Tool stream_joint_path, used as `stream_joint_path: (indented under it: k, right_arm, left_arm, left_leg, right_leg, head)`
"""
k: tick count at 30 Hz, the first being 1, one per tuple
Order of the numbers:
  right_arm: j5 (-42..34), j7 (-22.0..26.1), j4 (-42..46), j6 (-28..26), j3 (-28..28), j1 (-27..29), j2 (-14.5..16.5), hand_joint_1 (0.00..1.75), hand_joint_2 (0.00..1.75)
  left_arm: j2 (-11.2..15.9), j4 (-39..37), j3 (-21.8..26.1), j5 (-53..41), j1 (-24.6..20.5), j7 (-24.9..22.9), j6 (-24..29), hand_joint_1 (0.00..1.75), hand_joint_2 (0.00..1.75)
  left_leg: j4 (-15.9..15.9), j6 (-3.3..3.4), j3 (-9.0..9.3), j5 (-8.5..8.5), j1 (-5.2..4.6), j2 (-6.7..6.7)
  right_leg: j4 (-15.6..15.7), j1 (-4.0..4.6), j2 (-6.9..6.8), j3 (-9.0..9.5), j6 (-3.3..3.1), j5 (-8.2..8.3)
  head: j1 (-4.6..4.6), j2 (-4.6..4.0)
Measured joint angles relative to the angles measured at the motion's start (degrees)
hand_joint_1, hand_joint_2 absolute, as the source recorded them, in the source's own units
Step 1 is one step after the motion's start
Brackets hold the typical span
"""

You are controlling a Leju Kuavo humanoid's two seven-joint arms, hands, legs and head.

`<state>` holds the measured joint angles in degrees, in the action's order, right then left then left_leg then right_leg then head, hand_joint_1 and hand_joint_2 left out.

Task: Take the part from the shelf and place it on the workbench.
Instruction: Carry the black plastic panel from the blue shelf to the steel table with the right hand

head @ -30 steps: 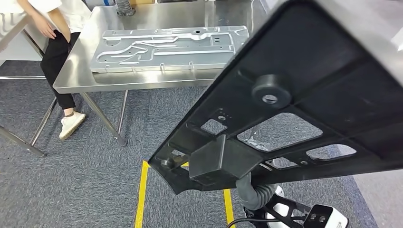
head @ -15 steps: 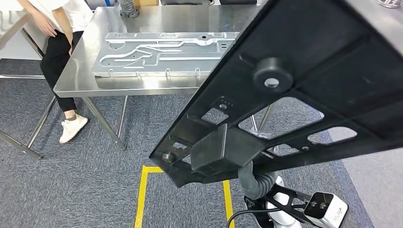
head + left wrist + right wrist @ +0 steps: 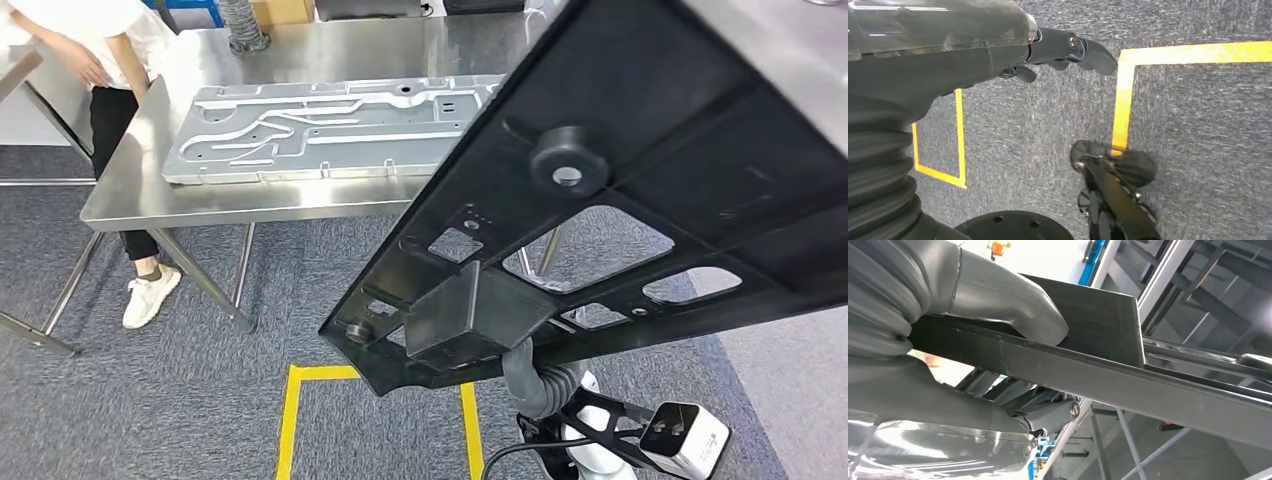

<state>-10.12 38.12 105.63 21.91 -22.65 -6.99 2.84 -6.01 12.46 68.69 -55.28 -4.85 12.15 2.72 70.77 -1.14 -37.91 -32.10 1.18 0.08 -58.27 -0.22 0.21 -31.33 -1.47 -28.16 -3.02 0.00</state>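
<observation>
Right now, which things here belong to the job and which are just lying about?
Job:
black part, held by the right hand
steel workbench

Not the job:
silver panel on the workbench
yellow floor tape
person beside the workbench

We saw our left hand point(image 3: 1063, 50) as a smooth grey shell over a black ribbed bellows cuff, with dark fingers point(image 3: 1098, 54) pinned by a small silver screw. Our right hand point(image 3: 998, 310) showed a thick pale-grey thumb, the same ribbed cover and a glossy clear-wrapped shell.
</observation>
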Motion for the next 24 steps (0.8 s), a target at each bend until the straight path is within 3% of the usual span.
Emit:
stream_joint_path:
  k: [1,2,4,8,10,12,13,14,15,17,18,21,24]
  right_arm:
    - [0.0,0.0,-0.02,-0.02,0.01,0.0,0.0,1.75,1.75]
    - [0.0,0.0,-0.03,-0.05,0.01,-0.02,0.0,1.75,1.75]
    - [-0.03,0.0,-0.07,-0.12,0.01,-0.04,0.0,1.75,1.75]
    - [-0.47,0.0,-0.1,-0.38,0.05,-0.17,-0.03,1.75,1.75]
    - [-0.7,0.0,-0.1,-0.68,0.13,-0.43,-0.05,1.75,1.75]
    - [-0.83,0.0,-0.14,-1.0,0.19,-0.59,-0.09,1.75,1.75]
    - [-0.85,-0.01,-0.19,-1.16,0.21,-0.59,-0.13,1.75,1.75]
    - [-0.85,-0.01,-0.24,-1.38,0.22,-0.58,-0.18,1.75,1.75]
    - [-0.85,-0.02,-0.29,-1.62,0.25,-0.59,-0.21,1.75,1.75]
    - [-0.85,-0.02,-0.34,-1.98,0.33,-0.62,-0.26,1.75,1.75]
    - [-0.84,-0.03,-0.36,-2.06,0.38,-0.65,-0.27,1.75,1.75]
    - [-0.68,-0.04,-0.42,-2.17,0.49,-0.55,-0.31,1.75,1.75]
    - [-0.38,-0.04,-0.4,-2.43,0.56,-0.44,-0.27,1.75,1.75]
  left_arm:
    - [0.0,0.0,0.02,0.01,0.02,0.0,0.03,0.0,1.75]
    - [0.0,0.0,0.03,0.0,0.02,0.0,0.06,0.0,1.75]
    - [0.0,0.0,0.05,-0.01,0.0,0.0,0.13,0.0,1.75]
    - [-0.04,0.01,0.11,-0.04,0.21,-0.01,0.19,0.0,1.75]
    - [-0.07,0.01,0.15,-0.08,0.04,-0.03,0.19,0.0,1.75]
    - [-0.07,0.01,0.2,-0.18,-0.08,-0.04,0.18,0.0,1.75]
    - [-0.07,0.0,0.24,-0.24,-0.06,-0.04,0.16,0.0,1.75]
    - [-0.07,0.0,0.27,-0.32,-0.02,-0.04,0.13,0.0,1.75]
    - [-0.11,0.0,0.3,-0.38,0.03,-0.04,0.09,0.0,1.75]
    - [-0.25,0.0,0.32,-0.46,0.04,-0.04,0.01,0.0,1.75]
    - [-0.32,0.0,0.32,-0.49,-0.01,-0.04,-0.02,0.0,1.75]
    - [-0.4,0.0,0.34,-0.57,-0.16,-0.07,-0.08,0.0,1.75]
    - [-0.38,0.01,0.34,-0.66,-0.28,-0.09,-0.1,0.0,1.75]
  left_leg:
    - [-3.77,0.36,1.05,2.82,-0.09,0.01]
    - [-7.11,0.67,2.11,4.54,-0.3,0.04]
    - [-10.85,1.29,3.39,5.27,-0.78,0.07]
    - [-12.06,2.44,5.02,5.58,-0.67,-0.1]
    - [-12.37,2.89,5.84,5.33,-0.56,-0.13]
    - [-12.39,3.13,6.21,4.85,-0.59,-0.16]
    - [-12.39,3.14,6.46,4.55,-0.6,-0.18]
    - [-12.39,3.09,6.81,4.22,-0.6,-0.23]
    - [-12.38,2.99,7.32,3.84,-0.59,-0.29]
    - [-12.44,2.68,8.44,2.98,-0.6,-0.4]
    - [-12.48,2.45,8.82,2.62,-0.61,-0.43]
    - [-12.43,1.46,9.37,2.25,-0.71,-0.4]
    - [-9.75,0.75,8.76,1.47,-0.65,-0.32]
  right_leg:
    - [0.02,0.05,0.03,0.57,0.11,-0.41]
    - [0.02,0.12,0.02,1.09,0.29,-0.79]
    - [0.12,0.14,0.04,1.58,0.89,-1.4]
    - [-1.88,0.06,0.05,1.87,2.34,-1.91]
    - [-6.61,-0.11,0.03,-0.78,2.93,-4.16]
    - [-13.54,-0.17,0.03,-5.63,3.38,-6.74]
    - [-15.62,-0.2,0.02,-7.56,3.5,-6.99]
    - [-15.73,-0.22,0.01,-8.49,3.54,-6.05]
    - [-13.58,-0.24,0.0,-8.28,3.47,-3.87]
    - [-6.27,-0.14,-0.05,-6.03,2.87,1.28]
    - [-3.28,0.05,-0.1,-5.12,2.44,2.27]
    - [-0.71,0.48,-0.18,-4.46,1.22,2.34]
    - [0.19,0.06,-0.22,-2.79,0.29,2.66]
  head:
    - [0.0,0.0]
    - [0.01,-0.01]
    - [0.0,-0.01]
    - [0.0,0.0]
    - [0.0,0.0]
    - [0.0,0.0]
    - [0.0,0.0]
    - [0.0,0.0]
    - [0.0,0.0]
    - [0.01,0.0]
    - [0.01,0.0]
    - [0.01,0.0]
    - [0.0,0.0]
